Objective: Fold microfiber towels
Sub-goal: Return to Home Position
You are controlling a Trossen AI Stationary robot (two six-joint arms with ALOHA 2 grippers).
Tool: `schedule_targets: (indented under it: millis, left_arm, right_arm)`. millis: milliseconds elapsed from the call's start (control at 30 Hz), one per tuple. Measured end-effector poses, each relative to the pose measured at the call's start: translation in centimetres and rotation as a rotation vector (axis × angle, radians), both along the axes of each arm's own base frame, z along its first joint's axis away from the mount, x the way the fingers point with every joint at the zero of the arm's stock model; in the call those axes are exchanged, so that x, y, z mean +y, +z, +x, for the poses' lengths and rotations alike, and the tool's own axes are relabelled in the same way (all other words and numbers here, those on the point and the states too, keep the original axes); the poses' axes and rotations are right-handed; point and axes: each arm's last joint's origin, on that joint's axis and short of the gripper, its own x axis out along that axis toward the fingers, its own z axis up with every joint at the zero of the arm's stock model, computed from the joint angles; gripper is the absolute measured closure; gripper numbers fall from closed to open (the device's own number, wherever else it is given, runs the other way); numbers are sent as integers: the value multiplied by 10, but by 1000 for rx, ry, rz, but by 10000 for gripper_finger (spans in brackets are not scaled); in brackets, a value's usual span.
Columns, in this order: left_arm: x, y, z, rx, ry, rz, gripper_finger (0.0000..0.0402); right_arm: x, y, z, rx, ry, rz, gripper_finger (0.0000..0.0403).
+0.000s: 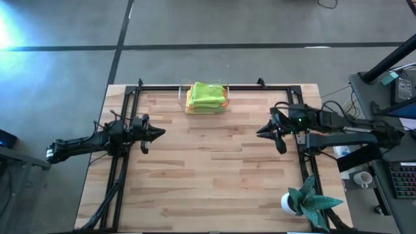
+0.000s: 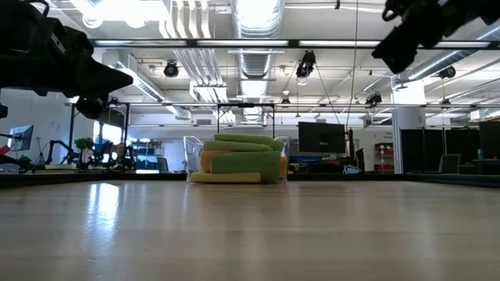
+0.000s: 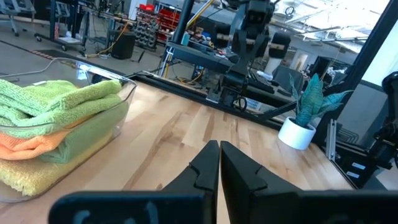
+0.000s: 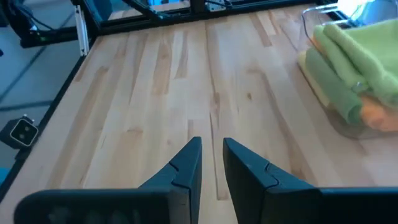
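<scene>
A clear plastic bin [image 1: 182, 97] holds the folded microfiber towels [image 1: 205, 96] in one flat stack whose long axis runs along the bin's longer side. The stack has one yellow towel [image 3: 25, 177] at the bottom and one orange towel [image 3: 22, 146]. There are lime green layers [image 3: 50, 99] as well, at least two. The left gripper [image 1: 159, 133] hovers left of the bin with its fingers pressed together and nothing in them. The right gripper [image 1: 260, 132] hovers right of the bin, a narrow gap between its fingers, holding nothing. Both point inward.
</scene>
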Motion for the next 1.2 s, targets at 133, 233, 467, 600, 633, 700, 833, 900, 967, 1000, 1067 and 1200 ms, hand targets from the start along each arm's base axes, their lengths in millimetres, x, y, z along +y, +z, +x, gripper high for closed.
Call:
schedule_targets:
  millis: [133, 233, 467, 600, 633, 700, 833, 900, 967, 1000, 1067, 1200]
  left_arm:
    - [0, 0, 0, 1, 0, 0, 402]
    - [0, 0, 0, 1, 0, 0, 402]
    - [0, -1, 0, 7, 0, -1, 402]
    - [0, -1, 0, 9, 0, -1, 401]
    - [0, -1, 0, 9, 0, -1, 402]
    - [0, -1, 0, 9, 0, -1, 402]
    - [0, -1, 0, 9, 0, -1, 401]
    - [0, -1, 0, 10, 0, -2, 402]
    - [0, -1, 0, 10, 0, -2, 402]
    - [0, -1, 0, 10, 0, -2, 402]
    - [0, -1, 1, 10, 0, -2, 402]
    - [0, -1, 0, 10, 0, -2, 402]
  right_arm:
    - [2, -24, -12, -57, -18, 26, 339]
    - [3, -39, -20, -94, -26, 38, 339]
    - [6, -66, -38, -208, -52, 93, 339]
    - [7, -78, -48, -251, -65, 127, 339]
    - [8, -80, -50, -262, -67, 134, 339]
    - [8, -85, -53, -284, -70, 144, 339]
    - [9, -93, -58, -320, -78, 173, 339]
    - [9, -97, -59, -327, -79, 176, 339]
    - [9, -97, -59, -354, -77, 180, 339]
    - [9, -98, -58, -357, -79, 186, 339]
    - [9, -103, -58, -345, -81, 191, 339]
    - [9, -105, -56, -418, -71, 184, 339]
